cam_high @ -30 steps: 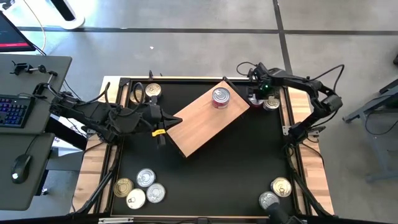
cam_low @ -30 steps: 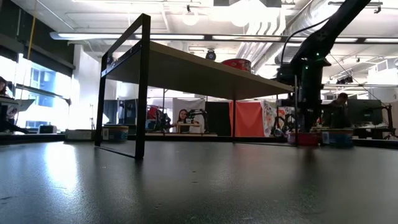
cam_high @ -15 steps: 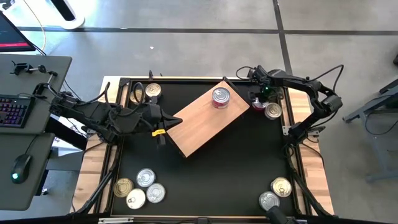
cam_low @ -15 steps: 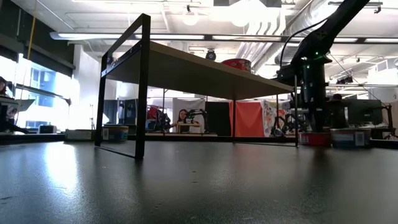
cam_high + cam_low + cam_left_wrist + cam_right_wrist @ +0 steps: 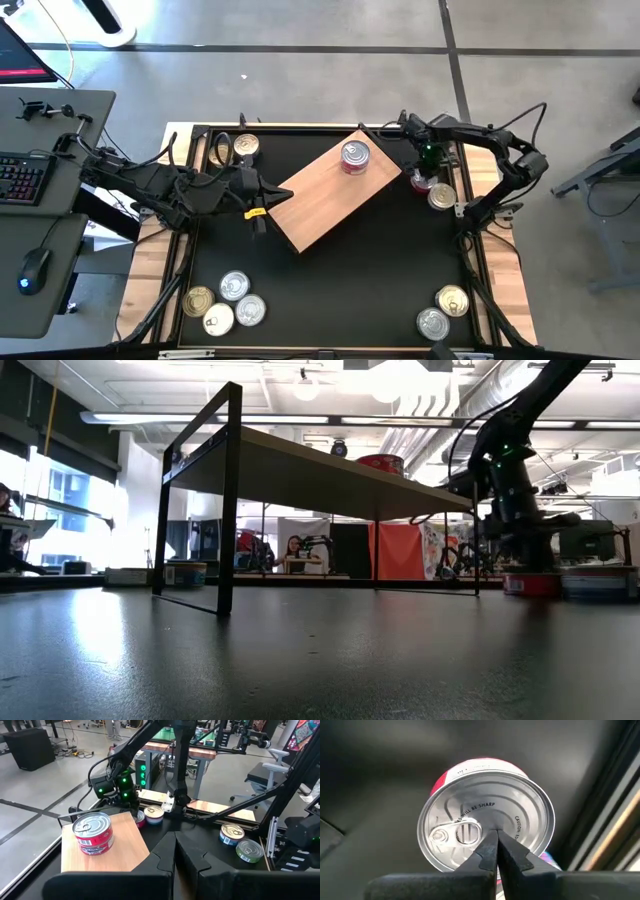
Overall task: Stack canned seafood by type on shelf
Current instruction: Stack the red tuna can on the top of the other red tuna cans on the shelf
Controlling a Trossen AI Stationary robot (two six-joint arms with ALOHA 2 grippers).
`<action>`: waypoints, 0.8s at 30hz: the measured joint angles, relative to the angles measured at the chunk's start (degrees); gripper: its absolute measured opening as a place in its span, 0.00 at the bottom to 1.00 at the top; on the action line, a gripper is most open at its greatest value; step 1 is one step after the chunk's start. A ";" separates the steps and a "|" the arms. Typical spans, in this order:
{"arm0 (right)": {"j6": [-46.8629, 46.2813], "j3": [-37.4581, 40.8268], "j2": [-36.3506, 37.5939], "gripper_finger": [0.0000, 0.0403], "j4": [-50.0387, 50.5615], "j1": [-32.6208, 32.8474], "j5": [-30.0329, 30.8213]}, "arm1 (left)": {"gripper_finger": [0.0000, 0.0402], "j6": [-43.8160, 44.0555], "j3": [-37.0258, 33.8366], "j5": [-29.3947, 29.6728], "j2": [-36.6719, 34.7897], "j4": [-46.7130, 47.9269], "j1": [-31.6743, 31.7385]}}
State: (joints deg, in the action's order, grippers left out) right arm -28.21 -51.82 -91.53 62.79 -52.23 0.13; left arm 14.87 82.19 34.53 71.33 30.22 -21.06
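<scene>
- The right gripper (image 5: 421, 176) sits nearer the table's front than a second ago, having slid along the right side of the shelf (image 5: 330, 190) from its far corner.
- A red-sided tin (image 5: 487, 827) travels with it and now lies directly under the closed fingertips (image 5: 496, 851).
- The gold-topped tin (image 5: 441, 196) just beside the gripper moves forward too, still on its outer side.
- In the low view, both tins (image 5: 530, 582) show farther toward the right edge.
</scene>
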 joint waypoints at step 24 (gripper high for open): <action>-7.11 19.62 26.70 0.00 -4.39 5.11 -2.74 | 0.00 0.00 0.00 -1.19 0.00 -0.04 0.00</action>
State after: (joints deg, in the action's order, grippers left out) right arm -35.32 -32.20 -64.83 58.40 -47.11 -2.62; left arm 14.87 82.19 33.34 71.33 30.17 -21.06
